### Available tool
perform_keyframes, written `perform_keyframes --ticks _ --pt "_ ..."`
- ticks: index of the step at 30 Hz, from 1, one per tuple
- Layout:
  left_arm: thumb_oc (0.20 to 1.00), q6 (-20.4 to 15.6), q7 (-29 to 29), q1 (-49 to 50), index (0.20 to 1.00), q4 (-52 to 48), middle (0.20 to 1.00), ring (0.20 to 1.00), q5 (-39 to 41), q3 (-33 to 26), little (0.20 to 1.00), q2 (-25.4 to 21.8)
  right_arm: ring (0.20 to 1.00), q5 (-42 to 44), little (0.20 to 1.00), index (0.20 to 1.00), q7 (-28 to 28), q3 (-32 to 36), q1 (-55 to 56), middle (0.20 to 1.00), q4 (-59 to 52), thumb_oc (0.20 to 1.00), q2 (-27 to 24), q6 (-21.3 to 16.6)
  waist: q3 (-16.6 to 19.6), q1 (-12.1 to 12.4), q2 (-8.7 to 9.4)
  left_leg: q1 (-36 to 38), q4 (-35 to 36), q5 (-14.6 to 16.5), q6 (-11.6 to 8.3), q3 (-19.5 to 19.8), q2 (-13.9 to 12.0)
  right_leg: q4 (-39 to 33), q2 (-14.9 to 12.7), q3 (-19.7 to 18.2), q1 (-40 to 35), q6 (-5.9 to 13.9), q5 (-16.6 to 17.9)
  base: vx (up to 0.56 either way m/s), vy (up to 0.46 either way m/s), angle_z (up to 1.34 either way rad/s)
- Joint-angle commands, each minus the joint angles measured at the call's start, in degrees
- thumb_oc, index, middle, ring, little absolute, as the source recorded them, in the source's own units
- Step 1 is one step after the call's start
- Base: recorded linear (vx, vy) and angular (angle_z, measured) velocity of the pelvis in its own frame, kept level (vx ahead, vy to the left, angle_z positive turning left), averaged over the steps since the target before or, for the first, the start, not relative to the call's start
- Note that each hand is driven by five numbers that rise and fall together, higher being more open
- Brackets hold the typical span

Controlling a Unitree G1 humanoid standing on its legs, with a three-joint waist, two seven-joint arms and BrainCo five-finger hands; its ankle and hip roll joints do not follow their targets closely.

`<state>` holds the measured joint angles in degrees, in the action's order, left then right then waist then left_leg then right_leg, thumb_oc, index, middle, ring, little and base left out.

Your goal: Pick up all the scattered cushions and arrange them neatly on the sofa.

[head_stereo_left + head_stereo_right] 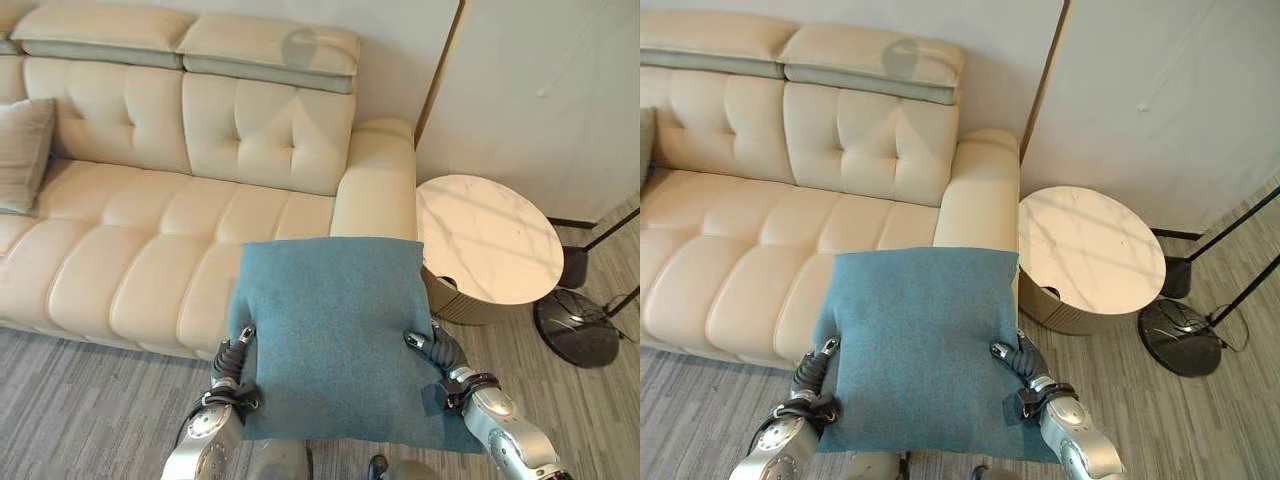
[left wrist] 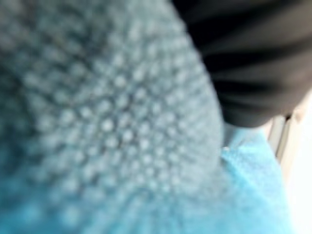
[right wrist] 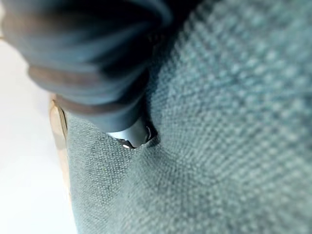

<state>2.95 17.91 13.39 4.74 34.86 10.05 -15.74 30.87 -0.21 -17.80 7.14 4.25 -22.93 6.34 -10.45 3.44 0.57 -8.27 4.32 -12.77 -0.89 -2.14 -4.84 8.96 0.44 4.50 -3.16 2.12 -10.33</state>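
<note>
Fingers of both hands are mostly hidden by the blue cushion [image 1: 335, 335], so whether they curl round it or press flat cannot be told. On the left hand [image 1: 235, 365] a single dark-tipped finger [image 1: 246, 333] lies on the cushion's top face at its left edge; on the right hand [image 1: 445, 358] one fingertip [image 1: 413, 341] does the same at the right edge. The cushion is held up between the two hands, over the front edge of the cream sofa [image 1: 150, 250] near its right armrest, covering part of the seat. A grey cushion [image 1: 22, 152] leans against the sofa back at far left, cut off by the frame. A round marble-topped side table [image 1: 490, 240] stands just beside the armrest. Both wrist views are blurred cloth and dark cover.
</note>
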Motion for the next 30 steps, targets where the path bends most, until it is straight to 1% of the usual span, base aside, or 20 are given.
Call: perform_keyframes --ticks 1,2,4,5,6,7,8,9,10,11,12,13,14,15,17,18,19,22,26,30 --pt "0.2 -1.9 -3.9 -6.7 0.2 -4.9 0.2 0.2 -0.1 1.2 0.2 0.2 0.2 1.2 0.2 0.2 2.9 -1.0 -3.5 0.2 -4.8 0.2 1.1 -3.0 -1.6 -0.3 4.0 -1.7 0.7 3.0 -4.3 2.5 3.4 -10.5 2.5 1.5 -3.1 -1.33 2.1 -0.43 -0.313 0.47" --pt "0.2 -1.6 -4.0 -6.6 0.2 -4.8 0.2 0.2 0.0 1.7 0.2 0.8 0.2 1.0 0.2 0.2 2.7 -0.7 -3.3 0.2 -5.2 0.2 0.5 -3.2 -2.4 -0.7 3.57 -2.2 0.7 3.8 -4.32 2.5 3.4 -10.8 2.7 2.7 -3.0 -1.45 2.4 -0.37 -0.24 0.71" --pt "0.2 -1.4 -4.5 -6.8 0.2 -4.8 0.2 0.2 -0.2 2.2 0.2 1.2 0.2 1.1 0.2 0.2 2.3 0.2 -3.0 0.2 -4.8 0.2 0.1 -3.2 -3.7 -1.5 3.26 -2.5 0.7 4.9 -3.92 0.6 3.2 -11.0 2.5 5.5 -2.8 -1.36 2.8 -0.37 -0.191 0.96" --pt "0.2 -1.1 -4.9 -7.1 0.2 -4.8 0.2 0.2 -0.9 2.5 0.2 1.4 0.2 1.2 0.2 0.2 1.9 0.6 -3.2 0.2 -4.5 0.2 0.0 -3.2 -4.2 -1.8 3.55 -0.6 0.5 5.3 -2.76 -3.9 2.9 -11.3 1.7 7.5 -2.5 -1.39 3.5 -0.28 -0.12 0.91" --pt "0.2 -1.1 -4.9 -7.1 0.2 -4.8 0.2 0.2 -0.9 2.5 0.2 1.4 0.2 1.2 0.2 0.2 1.9 0.6 -3.2 0.2 -4.5 0.2 0.0 -3.2 -4.2 -1.9 3.52 -0.7 0.6 5.2 -2.76 -3.8 2.9 -11.3 1.7 7.6 -2.4 -1.41 3.5 -0.25 -0.12 0.72" --pt "0.2 -1.0 -5.3 -7.0 0.2 -5.0 0.2 0.2 -1.4 2.4 0.2 1.4 0.2 1.1 0.2 0.2 1.8 0.6 -3.3 0.2 -4.0 0.2 0.1 -3.1 -4.1 -1.8 3.91 -0.4 -2.6 6.2 -2.5 -4.6 2.8 -11.8 1.2 8.6 -2.3 -1.42 4.0 -0.12 -0.063 0.55" --pt "0.2 -1.0 -5.6 -6.5 0.2 -5.1 0.2 0.2 -1.6 2.2 0.2 1.3 0.2 0.9 0.2 0.2 1.9 0.3 -3.5 0.2 -4.0 0.2 0.0 -2.8 -3.7 -1.9 4.17 -0.6 -5.8 7.3 -2.31 -4.2 3.1 -12.6 0.9 9.3 -2.3 -1.44 4.6 -0.18 -0.082 0.43" --pt "0.2 -1.2 -5.7 -6.4 0.2 -5.4 0.2 0.2 -1.7 2.0 0.2 1.4 0.2 0.4 0.2 0.2 2.1 -0.4 -4.0 0.2 -4.0 0.2 -0.2 -2.6 -3.8 -1.5 4.56 -0.5 -9.9 9.8 -1.98 -4.2 3.5 -13.6 0.2 10.0 -2.5 -1.4 5.2 -0.12 -0.055 0.39" --pt "0.2 -1.3 -5.7 -6.3 0.2 -5.5 0.2 0.2 -1.4 1.8 0.2 1.5 0.2 0.4 0.2 0.2 2.1 -0.6 -4.2 0.2 -4.0 0.2 -0.2 -2.5 -3.7 -1.3 4.63 0.1 -12.4 12.3 -2.12 -4.6 3.4 -14.0 -0.1 10.4 -2.9 -1.17 4.9 -0.11 -0.029 0.31" --pt "0.2 -1.3 -5.5 -6.4 0.2 -5.7 0.2 0.2 -1.1 1.8 0.2 1.7 0.2 0.3 0.2 0.2 2.1 -0.9 -4.5 0.2 -4.0 0.2 -0.1 -2.4 -3.6 -1.3 4.54 0.6 -13.6 13.9 -1.93 -5.5 3.1 -14.0 -0.5 11.0 -2.6 -1.0 4.8 -0.06 0.006 0.42" --pt "0.2 -1.3 -5.4 -6.2 0.2 -5.9 0.2 0.2 -0.7 1.8 0.2 1.9 0.2 0.4 0.2 0.2 2.1 -1.0 -4.4 0.2 -4.2 0.2 0.1 -2.4 -3.3 -1.4 4.25 2.2 -12.4 14.6 -1.82 -6.5 3.0 -14.0 -0.5 11.7 -2.4 -0.75 4.6 -0.09 0.052 0.25" --pt "0.2 -1.3 -5.2 -6.5 0.2 -5.7 0.2 0.2 -0.4 2.0 0.2 2.1 0.2 0.8 0.2 0.2 1.9 -0.8 -4.3 0.2 -4.3 0.2 0.3 -2.7 -2.8 -2.1 3.59 4.6 -9.8 14.6 -1.99 -9.5 2.2 -14.0 -0.8 13.7 -1.7 -0.52 4.4 -0.06 0.048 0.3" --pt "0.2 -1.3 -5.2 -6.5 0.2 -5.7 0.2 0.2 -0.4 2.0 0.2 2.1 0.2 0.8 0.2 0.2 1.9 -0.8 -4.3 0.2 -4.3 0.2 0.3 -2.7 -2.8 -2.1 3.58 4.7 -9.6 14.5 -2.0 -9.5 2.3 -14.0 -0.8 13.7 -1.7 -0.51 4.4 -0.06 0.061 0.45" --pt "0.2 -1.3 -5.2 -6.8 0.2 -5.5 0.2 0.2 -0.3 2.3 0.2 2.3 0.2 0.9 0.2 0.2 1.8 -0.7 -4.1 0.2 -4.4 0.2 0.5 -2.8 -2.4 -2.6 2.9 6.0 -6.9 13.6 -2.29 -10.8 1.9 -14.0 -0.8 15.0 -1.2 -0.41 4.3 -0.04 0.058 0.53" --pt "0.2 -1.3 -5.1 -7.3 0.2 -4.9 0.2 0.2 -1.1 2.9 0.2 2.2 0.2 1.0 0.2 0.2 1.5 -0.9 -4.4 0.2 -4.6 0.2 0.4 -2.9 -2.4 -2.8 2.14 7.0 -0.4 10.9 -2.74 -10.7 2.1 -14.0 -0.9 16.7 0.0 -0.17 4.7 -0.07 0.086 0.49" --pt "0.2 -1.3 -4.9 -7.6 0.2 -4.9 0.2 0.2 -1.2 3.0 0.2 2.0 0.2 1.0 0.2 0.2 1.2 -1.1 -4.7 0.2 -4.6 0.2 0.5 -3.1 -2.5 -2.9 2.04 7.0 0.7 10.3 -2.85 -10.9 2.2 -14.0 -1.0 17.3 0.3 -0.08 5.0 -0.05 0.102 0.57" --pt "0.2 -1.3 -4.6 -7.5 0.2 -5.1 0.2 0.2 -1.3 2.9 0.2 1.8 0.2 0.9 0.2 0.2 0.9 -1.1 -5.0 0.2 -4.8 0.2 0.3 -3.1 -2.7 -2.9 1.97 7.0 0.7 10.3 -2.8 -10.8 2.3 -14.0 -1.2 18.0 0.5 0.12 5.2 -0.02 0.071 0.63" --pt "0.2 -1.3 -4.7 -6.5 0.2 -5.6 0.2 0.2 -1.2 2.6 0.2 1.7 0.2 0.6 0.2 0.2 1.3 -1.7 -5.4 0.2 -4.7 0.2 0.1 -2.9 -3.0 -2.5 2.06 7.6 0.7 10.8 -2.43 -10.5 2.5 -14.0 -1.5 18.0 -0.1 0.5 5.4 0.04 0.104 0.33" --pt "0.2 -1.5 -4.2 -6.0 0.2 -5.5 0.2 0.2 -0.6 2.4 0.2 1.7 0.2 0.0 0.2 0.2 1.2 -2.1 -6.1 0.2 -4.7 0.2 0.5 -2.8 -3.4 -1.7 2.7 7.7 0.7 11.9 -1.64 -10.0 3.2 -14.0 -2.3 17.8 -0.8 1.19 5.8 0.05 0.155 0.07" --pt "0.2 -1.6 -4.1 -6.0 0.2 -5.7 0.2 0.2 -0.6 2.1 0.2 1.3 0.2 -0.6 0.2 0.2 1.1 -1.8 -6.0 0.2 -4.5 0.2 1.0 -2.8 -2.9 -1.3 3.28 7.7 0.7 13.0 -0.88 -9.2 4.1 -14.0 -3.1 17.9 -1.3 1.83 6.1 0.09 0.185 0.14"
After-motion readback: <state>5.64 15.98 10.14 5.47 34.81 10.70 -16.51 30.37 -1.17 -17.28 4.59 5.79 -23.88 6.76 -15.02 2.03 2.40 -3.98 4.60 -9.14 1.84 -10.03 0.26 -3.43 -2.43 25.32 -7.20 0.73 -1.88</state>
